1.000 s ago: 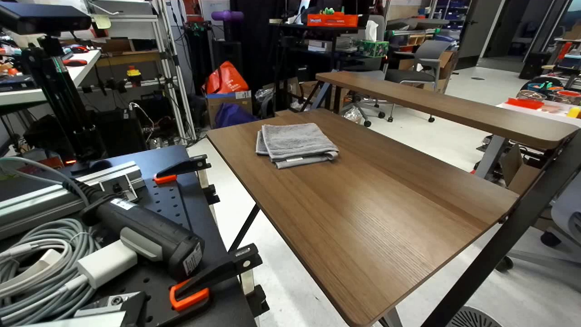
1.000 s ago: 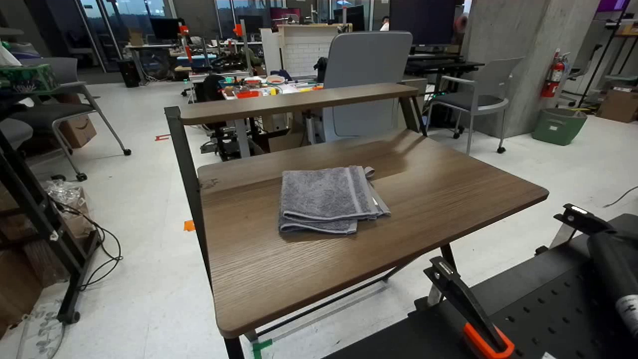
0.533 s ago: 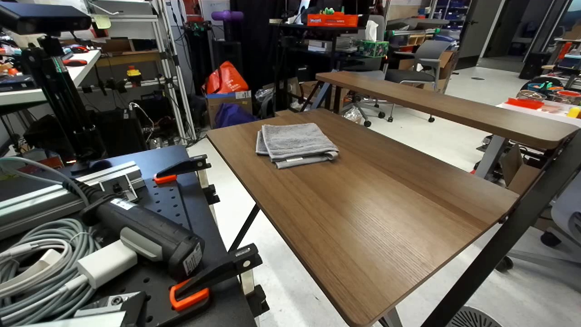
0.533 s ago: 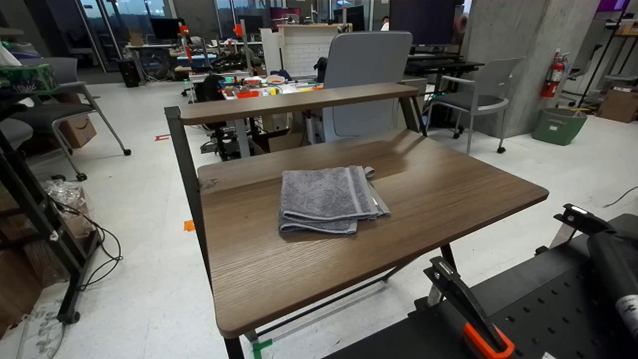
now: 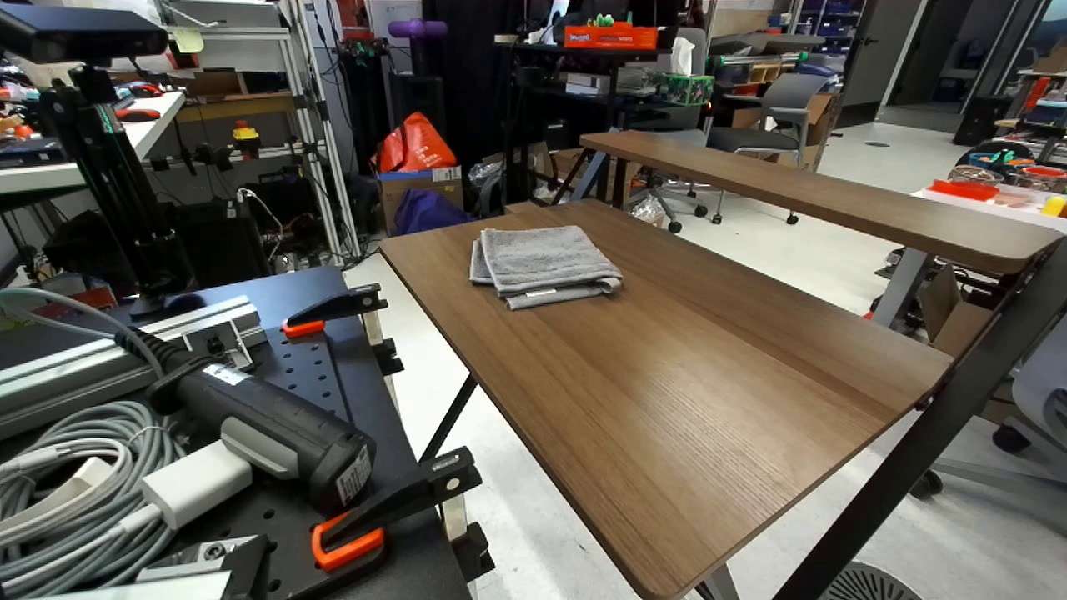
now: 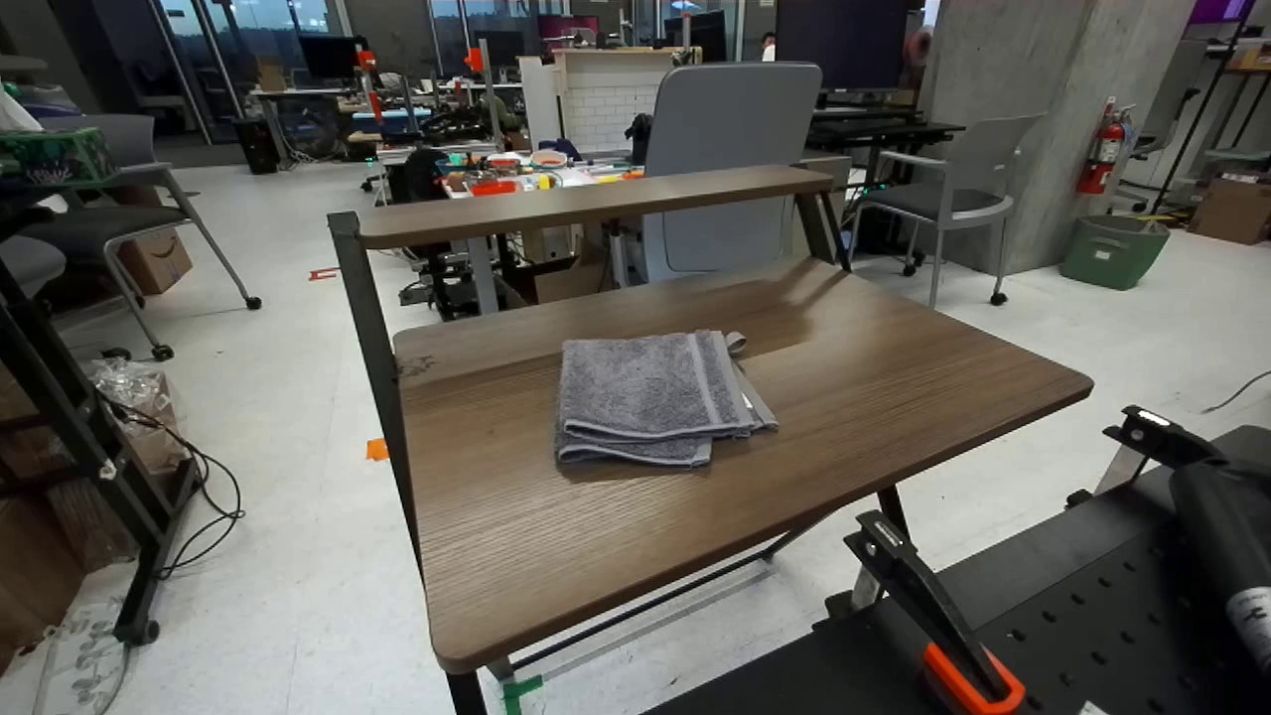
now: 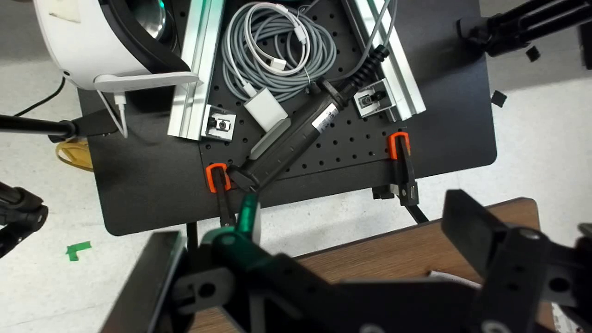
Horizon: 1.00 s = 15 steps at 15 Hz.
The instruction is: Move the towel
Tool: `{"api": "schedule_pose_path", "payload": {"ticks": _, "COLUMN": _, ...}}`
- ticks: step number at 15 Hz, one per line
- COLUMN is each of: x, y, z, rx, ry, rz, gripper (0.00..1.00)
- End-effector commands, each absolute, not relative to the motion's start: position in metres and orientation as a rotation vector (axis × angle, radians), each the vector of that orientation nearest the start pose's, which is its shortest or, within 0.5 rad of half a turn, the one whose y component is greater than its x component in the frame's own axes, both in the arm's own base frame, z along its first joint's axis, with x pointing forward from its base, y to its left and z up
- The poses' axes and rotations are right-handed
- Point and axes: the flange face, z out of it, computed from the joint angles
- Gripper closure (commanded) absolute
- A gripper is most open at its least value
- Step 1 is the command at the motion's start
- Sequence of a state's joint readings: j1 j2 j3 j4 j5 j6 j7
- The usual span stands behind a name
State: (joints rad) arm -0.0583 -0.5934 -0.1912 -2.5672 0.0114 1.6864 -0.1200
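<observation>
Towel [image 6: 640, 387] lies folded — grey, nubbly, pale-banded near one edge — the claw [image 7: 312, 236] spread wide.

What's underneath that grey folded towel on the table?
The towel lies on the brown tabletop, whose wood grain shows around the towel's edges in both exterior views. The patch directly beneath is covered, so I cannot tell whether anything else is tucked under there.

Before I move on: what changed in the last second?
Nothing visibly moved, was grasped or released. In both exterior views the folded towel lies on the brown tabletop as before. The gripper, seen only in the wrist view, stands open now; no earlier picture to compare.
</observation>
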Motion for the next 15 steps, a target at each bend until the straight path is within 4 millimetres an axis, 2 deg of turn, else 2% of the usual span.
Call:
{"api": "schedule_pose_path", "payload": {"ticks": 1, "x": 0.322, "y": -0.081, "z": 0.436, "rx": -2.947, "ry": 0.125, "rz": 0.406, "gripper": 0.00}}
{"api": "schedule_pose_path", "payload": {"ticks": 11, "x": 0.322, "y": -0.081, "z": 0.436, "rx": -2.947, "ry": 0.125, "rz": 0.406, "gripper": 0.00}}
{"api": "schedule_pose_path", "payload": {"ticks": 13, "x": 0.325, "y": -0.075, "z": 0.439, "rx": -2.943, "ry": 0.144, "rz": 0.395, "gripper": 0.00}}
{"api": "schedule_pose_path", "payload": {"ticks": 15, "x": 0.331, "y": -0.060, "z": 0.435, "rx": -2.960, "ry": 0.189, "rz": 0.381, "gripper": 0.00}}
